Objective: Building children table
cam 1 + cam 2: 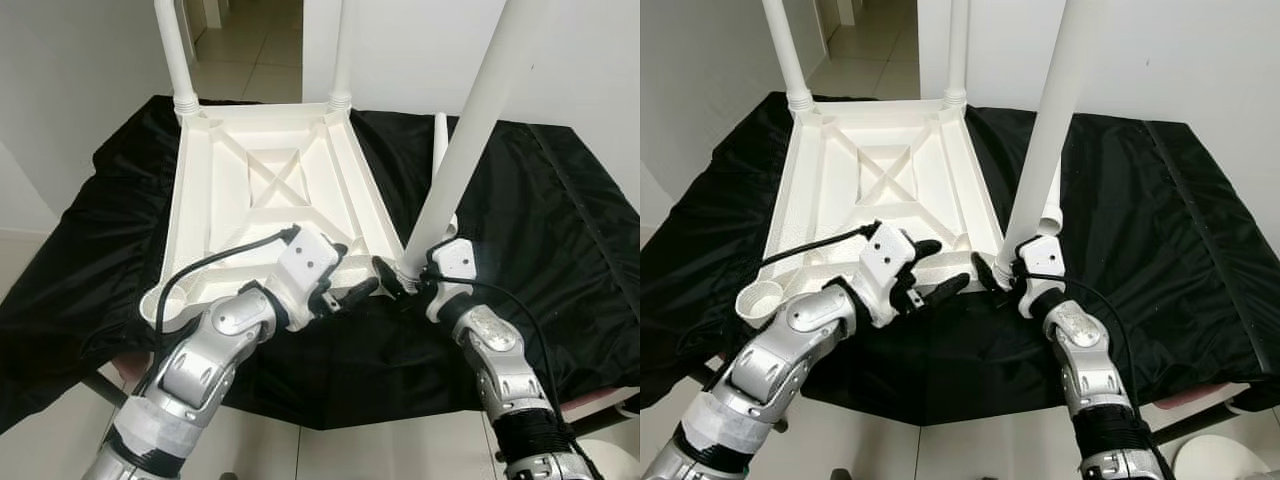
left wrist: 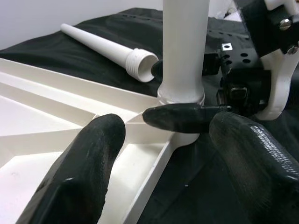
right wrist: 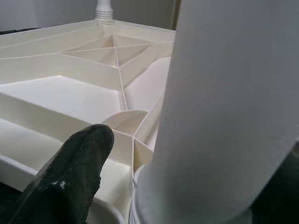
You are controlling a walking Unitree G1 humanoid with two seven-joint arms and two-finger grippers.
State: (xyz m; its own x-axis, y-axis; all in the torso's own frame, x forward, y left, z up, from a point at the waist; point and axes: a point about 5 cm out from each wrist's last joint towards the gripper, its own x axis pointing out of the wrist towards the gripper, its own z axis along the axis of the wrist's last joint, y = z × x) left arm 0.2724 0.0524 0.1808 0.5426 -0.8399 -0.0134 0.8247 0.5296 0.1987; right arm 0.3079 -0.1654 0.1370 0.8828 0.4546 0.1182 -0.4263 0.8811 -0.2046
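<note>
The white children's table top (image 1: 265,190) lies upside down on a black cloth (image 1: 560,230) spread over the surface, ribs upward, so its corner sockets face up to take legs. Two legs (image 1: 172,50) already stand in the far corners at about 11 and 12 o'clock, and the socket (image 1: 760,298) at the near corner, about 8 o'clock, is still bare. A third leg (image 1: 465,140) stands in the near corner at about 4 o'clock, leaning slightly, which suggests it is being seated or screwed in rather than finished. The right gripper (image 1: 405,275) is at the foot of this leg; its jaws appear open around the leg just above the socket, with one finger (image 3: 70,177) seen clear of the white shaft in the right wrist view. The right forearm rises steeply from the near edge, wrist bent inward toward the corner. The left gripper (image 1: 935,275) reaches across from 7 o'clock, forearm low and angled, its jaws spread wide and holding nothing, fingertips (image 2: 96,154) resting near the table's rim just beside the same corner, probably to steady the top while the leg turns. A fourth leg (image 2: 110,51) lies loose on the cloth beyond the corner, threaded end open, waiting for the last socket.
</note>
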